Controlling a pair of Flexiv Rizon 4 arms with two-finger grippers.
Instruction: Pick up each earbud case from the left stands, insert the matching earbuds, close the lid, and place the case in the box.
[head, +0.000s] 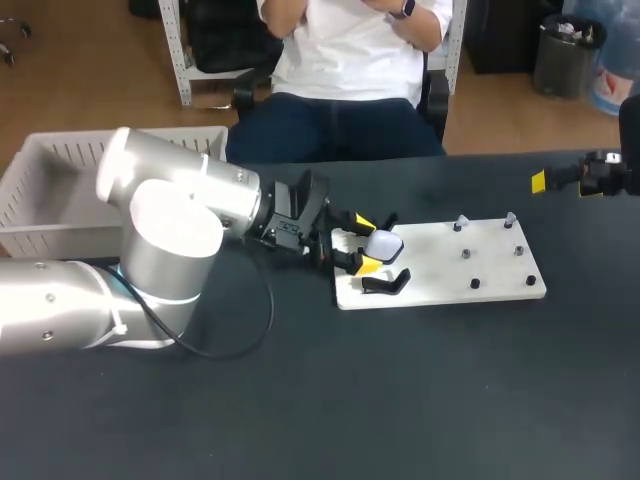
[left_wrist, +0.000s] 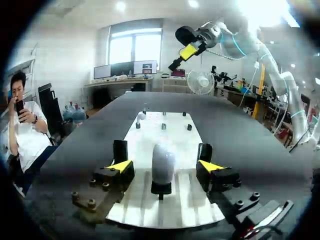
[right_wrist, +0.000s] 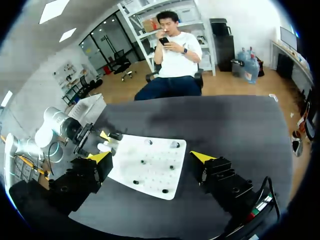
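Left tool (head: 365, 244): spread wide at the left end of the white board, one yellow-tipped finger on each side of the earbud case. In the left wrist view a gap shows on both sides, so neither finger touches it.
Earbud case (left_wrist: 163, 159): rounded and white, upright on a small black stand (left_wrist: 161, 188) near the board's left edge, between the left tool's fingers.
Second stand (head: 385, 283): black, just beside the first, nearer the board's front edge and outside the tool's fingers.
White board (head: 440, 268): flat on the dark desk (head: 420, 400), about mid-desk. Its left edge lies under the left tool.
Pegs (head: 466, 254): small, on the board's right half, light ones along the far edge and dark ones nearer. All are well apart from the left tool.
Box (head: 60, 185): white slatted basket at the desk's far left, behind the left arm, well apart from the board.
Right tool (right_wrist: 151, 158): fingers spread wide, holding nothing, high over the desk's right side and well apart from the board.
Cable (head: 250, 335): black loop hanging from the left arm, near the desk in front of it.
Room: broad dark desk surface shows between the board and the desk's near edge, and to the board's right.
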